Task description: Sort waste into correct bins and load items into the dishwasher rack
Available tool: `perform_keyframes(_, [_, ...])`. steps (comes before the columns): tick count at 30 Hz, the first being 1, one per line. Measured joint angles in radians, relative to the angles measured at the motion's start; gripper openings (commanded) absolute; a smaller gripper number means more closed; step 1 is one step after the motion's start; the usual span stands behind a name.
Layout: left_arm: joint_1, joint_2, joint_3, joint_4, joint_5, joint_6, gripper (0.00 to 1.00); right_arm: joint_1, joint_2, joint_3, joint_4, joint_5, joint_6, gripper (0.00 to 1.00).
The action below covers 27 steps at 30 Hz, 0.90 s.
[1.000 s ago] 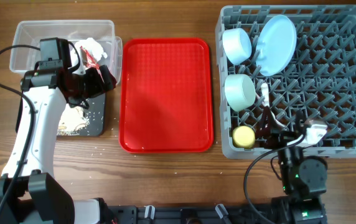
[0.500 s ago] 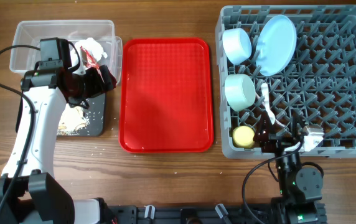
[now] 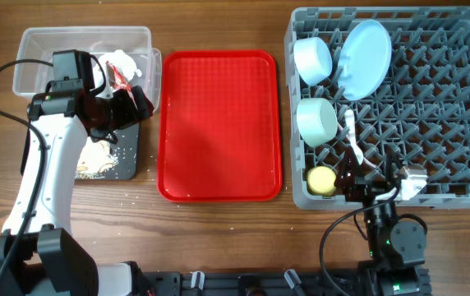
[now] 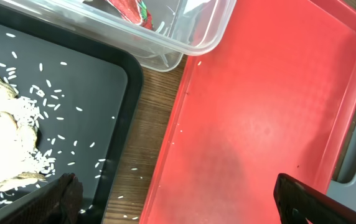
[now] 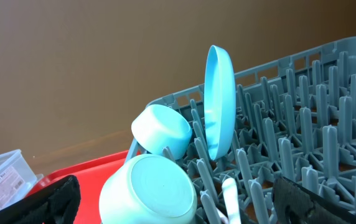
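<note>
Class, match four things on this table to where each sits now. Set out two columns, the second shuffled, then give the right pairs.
1 pale blue round plate
2 small yellow cup
3 red-and-white snack wrapper
4 white rice-like bits

A in the clear rectangular plastic tub
B on the shallow black rectangular tray
C on edge between pegs of the grey plastic rack
D rack's near corner, beside the flat red serving tray

Pairs: 1-C, 2-D, 3-A, 4-B.
</note>
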Motion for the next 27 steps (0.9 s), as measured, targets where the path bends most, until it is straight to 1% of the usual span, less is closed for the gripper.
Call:
perform_keyframes(3, [0.000, -0.028, 0.000, 0.005, -0.011, 0.000, 1.00, 0.000, 0.000, 0.000, 0.000, 0.000, 0.000, 1.00])
perform_keyframes(5, [-0.006, -0.077, -0.006, 0.063, -0.016, 0.000, 1.00, 0.000, 0.000, 0.000, 0.000, 0.000, 0.000, 1.00])
perform_keyframes(9, [-0.046, -0.267, -0.076, 0.298, -0.019, 0.000, 1.00, 0.000, 0.000, 0.000, 0.000, 0.000, 0.000, 1.00])
perform_keyframes(10, [-0.062, -0.338, -0.131, 0.400, -0.019, 0.000, 1.00, 0.000, 0.000, -0.001, 0.000, -0.001, 0.000, 1.00])
perform_keyframes(13, [-0.082, -0.504, -0.301, 0.595, -0.018, 0.000, 1.00, 0.000, 0.000, -0.002, 0.000, -0.003, 0.000, 1.00])
perform_keyframes(17, [-0.082, -0.703, -0.555, 0.784, -0.019, 0.000, 1.00, 0.000, 0.000, -0.005, 0.000, -0.003, 0.000, 1.00])
perform_keyframes(19, [-0.082, -0.832, -0.687, 0.867, -0.019, 0.000, 1.00, 0.000, 0.000, -0.006, 0.000, -0.003, 0.000, 1.00])
perform_keyframes(22, [-0.092, -0.999, -0.834, 0.928, -0.021, 0.000, 1.00, 0.000, 0.001, -0.006, 0.000, -0.003, 0.000, 1.00])
perform_keyframes(27, [-0.111, -1.224, -1.006, 0.940, -0.037, 0.000, 1.00, 0.000, 0.001, -0.007, 0.000, -0.003, 0.000, 1.00])
